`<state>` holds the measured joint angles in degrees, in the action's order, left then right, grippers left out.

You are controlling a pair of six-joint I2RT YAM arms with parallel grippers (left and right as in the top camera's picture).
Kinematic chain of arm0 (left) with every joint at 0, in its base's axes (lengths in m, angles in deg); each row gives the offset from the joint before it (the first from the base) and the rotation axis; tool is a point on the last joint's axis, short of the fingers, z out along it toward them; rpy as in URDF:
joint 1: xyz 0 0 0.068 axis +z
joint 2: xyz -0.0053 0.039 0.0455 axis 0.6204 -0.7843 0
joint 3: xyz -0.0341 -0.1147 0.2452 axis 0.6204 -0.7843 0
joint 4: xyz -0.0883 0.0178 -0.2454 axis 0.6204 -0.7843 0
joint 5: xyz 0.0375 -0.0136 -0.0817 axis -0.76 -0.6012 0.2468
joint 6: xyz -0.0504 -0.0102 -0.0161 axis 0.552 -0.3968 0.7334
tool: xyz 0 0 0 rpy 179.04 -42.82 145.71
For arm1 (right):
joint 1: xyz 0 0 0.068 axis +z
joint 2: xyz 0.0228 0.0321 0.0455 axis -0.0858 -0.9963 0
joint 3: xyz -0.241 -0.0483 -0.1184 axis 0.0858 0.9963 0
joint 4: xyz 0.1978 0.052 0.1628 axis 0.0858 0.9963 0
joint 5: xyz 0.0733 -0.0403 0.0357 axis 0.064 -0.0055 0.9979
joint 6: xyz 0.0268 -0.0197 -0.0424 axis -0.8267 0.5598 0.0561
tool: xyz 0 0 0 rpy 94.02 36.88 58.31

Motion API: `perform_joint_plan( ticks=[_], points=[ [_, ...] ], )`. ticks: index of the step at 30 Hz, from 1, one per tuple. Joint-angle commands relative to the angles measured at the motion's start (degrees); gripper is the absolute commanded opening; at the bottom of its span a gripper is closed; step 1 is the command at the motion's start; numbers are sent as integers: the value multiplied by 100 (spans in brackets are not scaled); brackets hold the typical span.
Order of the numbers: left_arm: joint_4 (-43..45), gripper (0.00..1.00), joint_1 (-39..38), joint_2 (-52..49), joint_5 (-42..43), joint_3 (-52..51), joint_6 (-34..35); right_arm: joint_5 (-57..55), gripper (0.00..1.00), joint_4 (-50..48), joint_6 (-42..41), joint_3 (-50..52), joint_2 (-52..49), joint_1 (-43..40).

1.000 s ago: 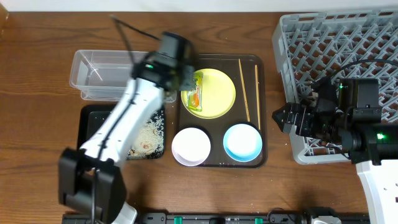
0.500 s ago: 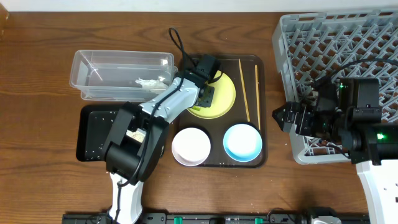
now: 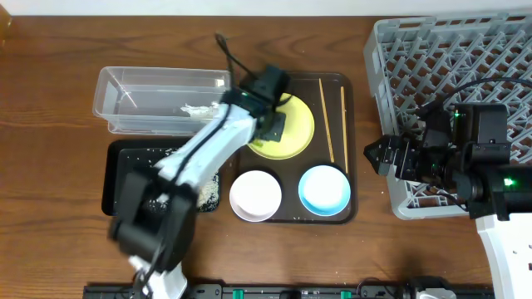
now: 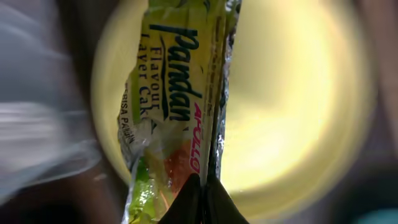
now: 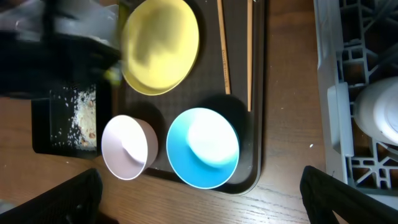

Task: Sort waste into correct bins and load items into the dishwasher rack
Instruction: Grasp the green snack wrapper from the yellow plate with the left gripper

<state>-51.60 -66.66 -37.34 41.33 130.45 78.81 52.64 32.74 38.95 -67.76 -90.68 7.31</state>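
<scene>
The green-and-yellow snack wrapper [image 4: 174, 93] lies over the pale yellow plate [image 4: 292, 93], and my left gripper [image 4: 203, 185] is shut on its near edge. From overhead the left gripper [image 3: 271, 118] covers the wrapper at the plate's [image 3: 298, 124] left side. The white bowl [image 3: 255, 195], the light blue bowl [image 3: 323, 189] and two chopsticks [image 3: 327, 120] rest on the brown serving tray [image 3: 350, 212]. My right gripper [image 3: 374, 155] hangs open beside the dishwasher rack [image 3: 457, 66], holding nothing. In the right wrist view the right gripper [image 5: 202, 202] spans the table below the blue bowl [image 5: 202, 148].
The clear tub [image 3: 141, 100] at the back left holds a bit of white scrap [image 3: 198, 109]. The black tray [image 3: 125, 178] in front of it carries rice scraps [image 3: 208, 189]. My left arm stretches across both bins.
My left arm has swung over the plate and its jaws have closed on the wrapper. The right arm has not moved.
</scene>
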Motion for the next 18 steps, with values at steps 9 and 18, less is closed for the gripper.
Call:
perform_joint_plan(
  ticks=[9,18],
  points=[
    [-415,10,1331,807,-870,15,315,-15,99,-11,26,-48,-7,68],
    [-516,65,1700,748,-293,286,-15,-15,99,20,7,-48,-7,68]
  ],
)
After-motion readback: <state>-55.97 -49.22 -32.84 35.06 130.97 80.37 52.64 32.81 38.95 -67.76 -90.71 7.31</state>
